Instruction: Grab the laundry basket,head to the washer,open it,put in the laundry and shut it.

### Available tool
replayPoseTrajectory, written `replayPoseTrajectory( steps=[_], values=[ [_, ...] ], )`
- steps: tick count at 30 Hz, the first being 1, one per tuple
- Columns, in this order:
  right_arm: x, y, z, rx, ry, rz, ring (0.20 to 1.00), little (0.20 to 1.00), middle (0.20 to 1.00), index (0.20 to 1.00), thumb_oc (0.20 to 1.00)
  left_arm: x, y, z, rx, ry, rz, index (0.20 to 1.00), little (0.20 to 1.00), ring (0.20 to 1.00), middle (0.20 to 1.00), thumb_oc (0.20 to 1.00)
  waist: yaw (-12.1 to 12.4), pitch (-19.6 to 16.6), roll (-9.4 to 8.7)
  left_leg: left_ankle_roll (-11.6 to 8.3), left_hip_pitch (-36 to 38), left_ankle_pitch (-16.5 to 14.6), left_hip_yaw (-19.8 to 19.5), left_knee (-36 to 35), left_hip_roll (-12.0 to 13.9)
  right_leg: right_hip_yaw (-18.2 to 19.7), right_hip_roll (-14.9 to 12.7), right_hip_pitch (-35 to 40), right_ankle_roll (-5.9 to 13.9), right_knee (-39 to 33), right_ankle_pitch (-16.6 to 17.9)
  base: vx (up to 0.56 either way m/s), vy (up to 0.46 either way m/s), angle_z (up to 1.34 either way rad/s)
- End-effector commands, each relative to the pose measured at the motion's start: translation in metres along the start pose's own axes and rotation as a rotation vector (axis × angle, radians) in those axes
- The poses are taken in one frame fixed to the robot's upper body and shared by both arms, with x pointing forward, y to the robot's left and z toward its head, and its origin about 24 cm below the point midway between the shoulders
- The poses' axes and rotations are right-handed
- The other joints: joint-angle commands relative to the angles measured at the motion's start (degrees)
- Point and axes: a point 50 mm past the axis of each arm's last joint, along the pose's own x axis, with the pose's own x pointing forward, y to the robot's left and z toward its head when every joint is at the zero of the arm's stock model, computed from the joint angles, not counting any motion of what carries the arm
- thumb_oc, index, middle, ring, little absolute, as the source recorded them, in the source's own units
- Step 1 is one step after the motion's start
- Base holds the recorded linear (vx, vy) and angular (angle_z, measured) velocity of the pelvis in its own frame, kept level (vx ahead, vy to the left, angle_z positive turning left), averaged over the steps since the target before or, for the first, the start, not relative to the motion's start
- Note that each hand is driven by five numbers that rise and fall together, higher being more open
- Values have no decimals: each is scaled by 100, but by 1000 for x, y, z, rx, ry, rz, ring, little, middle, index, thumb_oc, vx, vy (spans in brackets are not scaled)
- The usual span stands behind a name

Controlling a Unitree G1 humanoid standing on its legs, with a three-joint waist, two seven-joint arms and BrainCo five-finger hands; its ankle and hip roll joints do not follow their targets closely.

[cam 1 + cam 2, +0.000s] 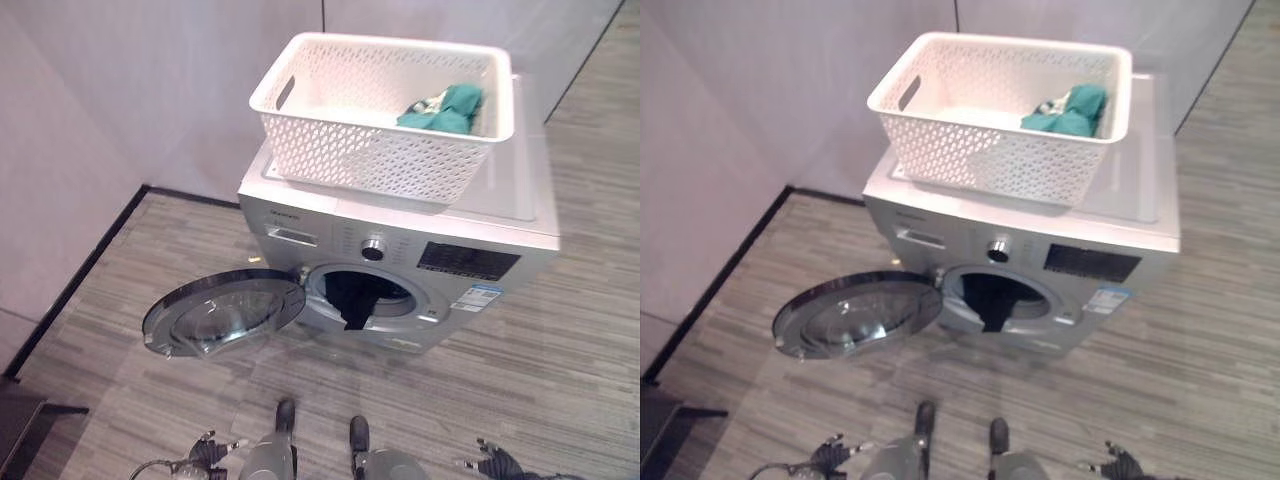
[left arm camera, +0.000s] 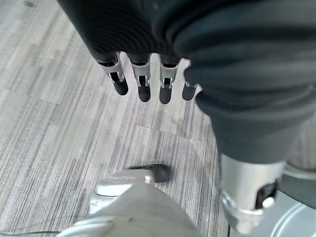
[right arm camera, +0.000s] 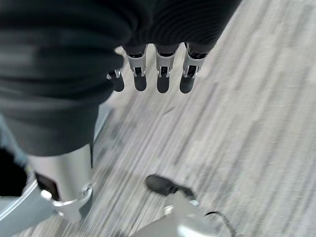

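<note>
A silver front-loading washer (image 1: 400, 235) stands against the wall. Its round door (image 1: 225, 312) is swung wide open to the left. A dark cloth (image 1: 350, 298) hangs out of the drum opening over the lower rim. On top of the washer sits the white perforated laundry basket (image 1: 370, 150), with a teal garment (image 1: 445, 108) in its far right corner. My left hand (image 2: 141, 79) and right hand (image 3: 164, 74) hang low at my sides, well short of the washer. Both have straight fingers pointing at the floor and hold nothing.
Grey walls run behind the washer and along the left, meeting the floor at a dark baseboard (image 1: 90, 265). A dark low object (image 1: 20, 425) sits at the lower left corner. Grey wood-look floor (image 1: 520, 390) lies between me and the washer.
</note>
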Motion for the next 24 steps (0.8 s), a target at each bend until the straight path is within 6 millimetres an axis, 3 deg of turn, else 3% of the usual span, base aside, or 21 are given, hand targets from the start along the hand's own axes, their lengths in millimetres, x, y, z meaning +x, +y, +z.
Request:
replayPoseTrajectory(
  steps=[1, 6, 8, 10, 15, 19, 21, 24],
  values=[
    [-1, -7, 11, -65, -71, -25, 1000, 1000, 1000, 1000, 1000, -6, 26, -27, -33, 48, 94, 1000, 1000, 1000, 1000, 1000, 306, -425, -33, 718, -335, 333, -702, 851, -516, 1053, 244, 439, 668, 657, -1039, 287, 279, -184],
    [0, 0, 20, -113, -103, 2, 1000, 1000, 1000, 1000, 1000, -10, 32, -39, -83, 67, 112, 1000, 1000, 1000, 1000, 1000, 452, -596, -40, 828, -151, 111, -567, 1077, -627, 1343, -22, 495, 782, 740, -1125, 191, 199, -113],
    [1, 2, 34, -145, -151, 10, 1000, 1000, 1000, 1000, 1000, -10, 37, -34, -77, 44, 132, 1000, 1000, 1000, 1000, 1000, 470, -591, -53, 886, -157, 76, -446, 1072, -609, 1408, -88, 354, 846, 805, -1115, 53, 154, -73],
    [1, 5, 51, -206, -225, 9, 1000, 1000, 1000, 1000, 1000, -7, 40, -15, -19, -32, 139, 1000, 1000, 1000, 1000, 1000, 502, -587, -105, 960, -154, 31, -331, 1052, -598, 1420, -167, 248, 907, 795, -1078, 60, 85, -88],
    [-3, -4, 51, -193, -243, -34, 1000, 1000, 1000, 1000, 1000, -6, 38, -10, 21, -52, 136, 1000, 1000, 1000, 1000, 1000, 411, -604, -86, 955, -110, 71, -338, 954, -592, 1336, -186, 295, 907, 692, -1056, 22, 2, 8],
    [-14, -32, 35, -169, -213, -150, 1000, 1000, 1000, 1000, 1000, -8, 37, -25, 48, 8, 131, 1000, 1000, 1000, 1000, 1000, 256, -628, -60, 817, 3, 287, -342, 583, -408, 1264, -102, 308, 865, 589, -1047, 15, -48, 5],
    [-16, -38, 35, -173, -217, -172, 1000, 1000, 1000, 1000, 1000, -8, 37, -28, 52, 24, 126, 1000, 1000, 1000, 1000, 1000, 227, -633, -74, 787, 11, 340, -354, 508, -379, 1229, -83, 310, 858, 568, -1041, 1, -40, 5],
    [-26, -64, 30, -159, -210, -262, 1000, 1000, 1000, 1000, 1000, -9, 38, -35, 80, 60, 118, 1000, 1000, 1000, 1000, 1000, 144, -647, -134, 742, 46, 443, -386, 295, -282, 1143, -34, 279, 863, 517, -1006, -4, -55, 5]
  ],
)
